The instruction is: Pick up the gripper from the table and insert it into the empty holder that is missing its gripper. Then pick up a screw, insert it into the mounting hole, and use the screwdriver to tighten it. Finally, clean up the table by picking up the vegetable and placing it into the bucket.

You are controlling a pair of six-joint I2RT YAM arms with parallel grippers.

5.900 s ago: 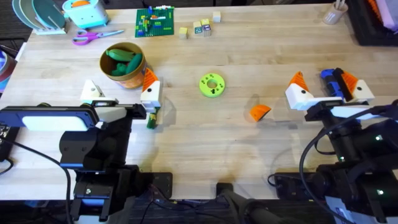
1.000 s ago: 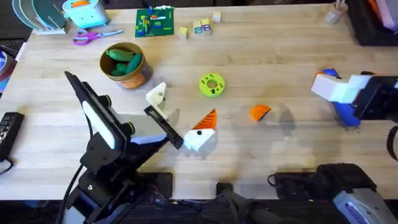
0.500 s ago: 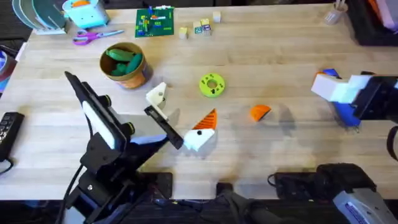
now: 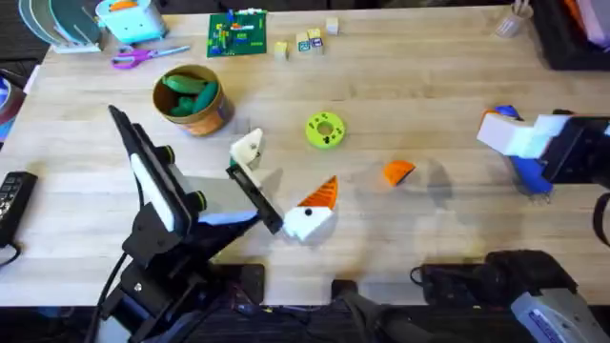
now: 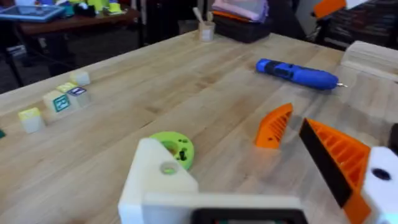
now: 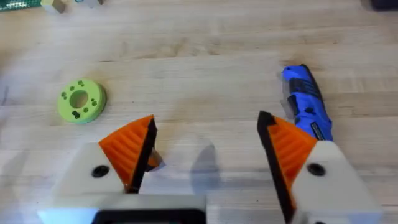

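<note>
The left gripper [image 4: 276, 186] sat nearest, on the near left side of the green ring [image 4: 324, 131]. Its fingers were spread wide with nothing between them. One white finger block, the holder [image 4: 247, 149], had no orange tip, and it pointed up toward the ring. It looked as if the arm held the holder out so that the missing tip could go on. The other finger [image 4: 310, 217] already had its orange tip.

The finger tip [image 4: 398, 172], the small orange wedge, lay flat on the table, on the near right side of the ring. Nothing touched it, so it was not yet picked up.

Well off to the right of the ring, the right gripper [image 6: 205, 155] hung with its fingers spread and empty. The screwdriver [image 6: 305, 99] lay on the table just beside it, probably waiting for the screw step.

Left of the ring stood the bucket [image 4: 191, 100] with green vegetables inside
</note>
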